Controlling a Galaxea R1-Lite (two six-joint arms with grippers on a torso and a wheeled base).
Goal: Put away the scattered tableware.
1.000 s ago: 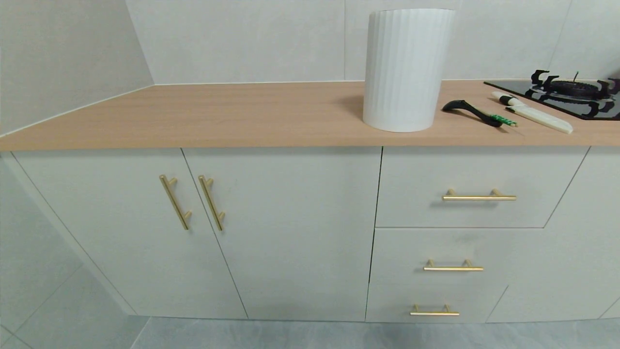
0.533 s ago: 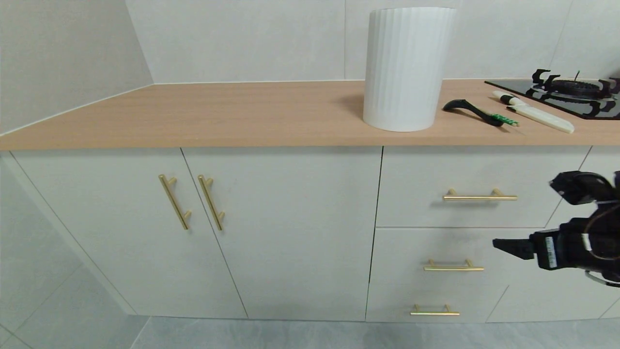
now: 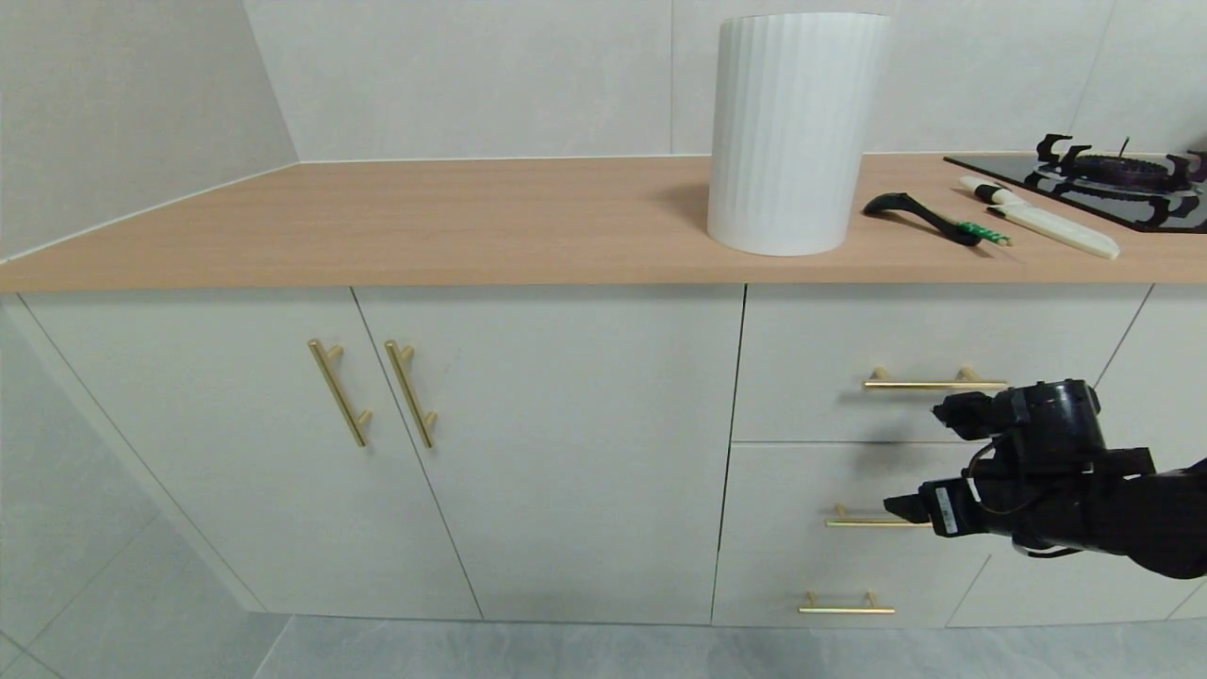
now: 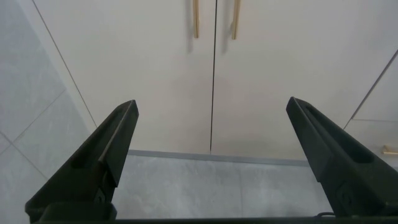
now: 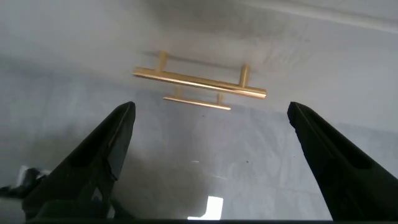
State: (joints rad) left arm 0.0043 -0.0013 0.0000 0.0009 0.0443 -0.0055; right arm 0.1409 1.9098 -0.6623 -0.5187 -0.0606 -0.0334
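The right end effector (image 3: 919, 460) is wide open and holds nothing. It hangs in front of the drawers, close to the middle drawer's gold handle (image 3: 882, 521). The left end effector (image 4: 211, 162) is wide open too, low down, facing the cupboard doors (image 4: 155, 74). On the tabletop (image 3: 424, 217), a black spoon (image 3: 929, 220) and a white knife (image 3: 1042, 224) lie between a tall white pot (image 3: 792, 132) and the stove (image 3: 1103, 179).

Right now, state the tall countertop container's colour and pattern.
White with vertical ribs; the container shows best in the head view.

Ribbed holder (image 3: 792, 132) interior hidden; stove (image 3: 1084, 193) cut at right edge
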